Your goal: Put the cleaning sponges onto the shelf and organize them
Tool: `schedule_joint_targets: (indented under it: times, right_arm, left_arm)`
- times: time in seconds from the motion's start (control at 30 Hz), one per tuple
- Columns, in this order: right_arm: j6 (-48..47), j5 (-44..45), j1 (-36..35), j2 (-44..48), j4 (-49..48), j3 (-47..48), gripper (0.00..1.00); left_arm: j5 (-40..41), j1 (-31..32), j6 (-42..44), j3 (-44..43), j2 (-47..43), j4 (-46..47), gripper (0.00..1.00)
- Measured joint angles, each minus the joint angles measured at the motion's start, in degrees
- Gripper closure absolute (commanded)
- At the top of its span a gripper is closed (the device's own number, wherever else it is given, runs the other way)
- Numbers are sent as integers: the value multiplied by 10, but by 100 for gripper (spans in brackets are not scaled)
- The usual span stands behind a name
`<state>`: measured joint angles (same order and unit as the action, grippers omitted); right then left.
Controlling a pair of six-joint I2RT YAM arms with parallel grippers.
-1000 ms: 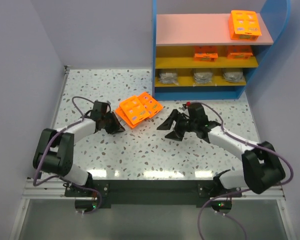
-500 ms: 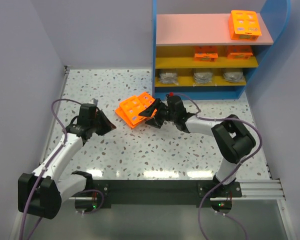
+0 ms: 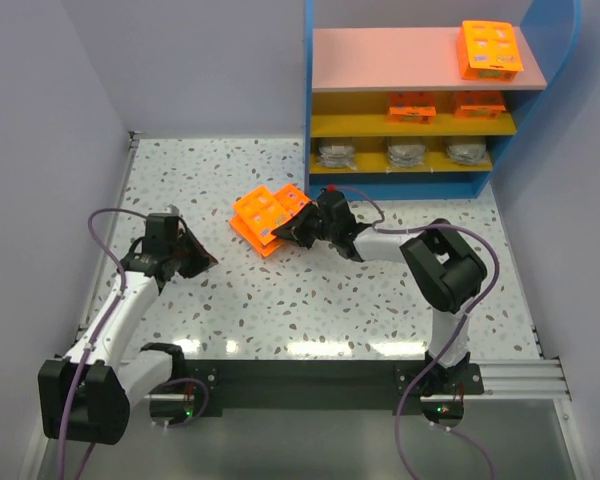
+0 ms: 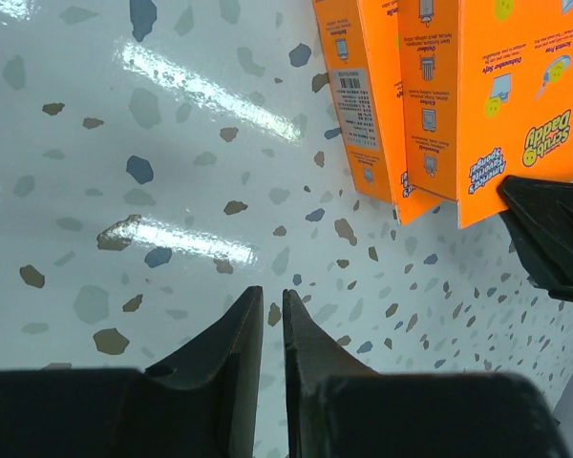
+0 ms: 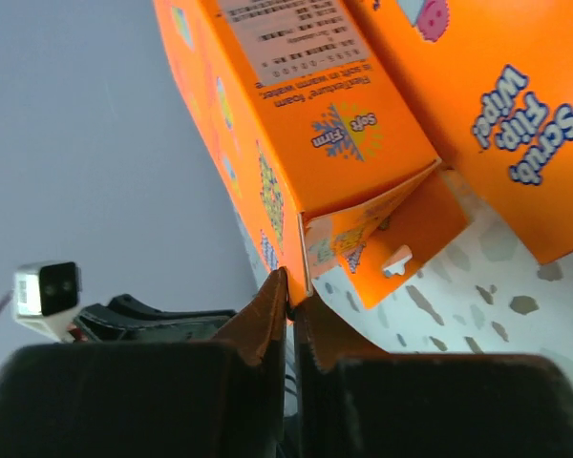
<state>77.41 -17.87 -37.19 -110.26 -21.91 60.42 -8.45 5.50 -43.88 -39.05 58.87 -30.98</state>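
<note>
Three orange packs (image 3: 268, 220) lie mid-table; is the right gripper (image 5: 291, 283) pinched on one's edge?
— Looks so. Next: lift it to the shelf (image 3: 400, 60) at one o'clock. Left gripper (image 4: 273, 296), at nine, sits closed, empty.

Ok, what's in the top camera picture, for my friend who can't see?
The right gripper nips the edge of a pile of orange sponge packs on the speckled table. The left gripper sits apart, shut and empty. Behind stands a blue shelf holding more orange packs and three grey pads.
</note>
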Motion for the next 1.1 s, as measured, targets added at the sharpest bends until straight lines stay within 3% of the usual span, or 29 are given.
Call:
schedule_joint_targets:
  times: [0.27,0.47,0.67,0.87,1.0,1.1]
  right_arm:
    - [15,-3,0,46,-50,-68,100]
    - [25,-17,2,240,-29,-172,100]
    - [36,-20,33,418,-1,-184,100]
    - [17,-26,165,505,127,-89,100]
    - [-7,-26,271,492,190,40,100]
    - [-14,-27,296,458,194,129,100]
  left_arm:
    - [-9,-25,13,1,1,0,83]
    - [-14,-33,17,-14,19,0,84]
    - [-21,-37,25,-47,56,2,85]
    - [-29,-40,30,-66,77,10,86]
    - [-36,-40,30,-67,82,12,87]
    - [-43,-40,30,-68,86,13,87]
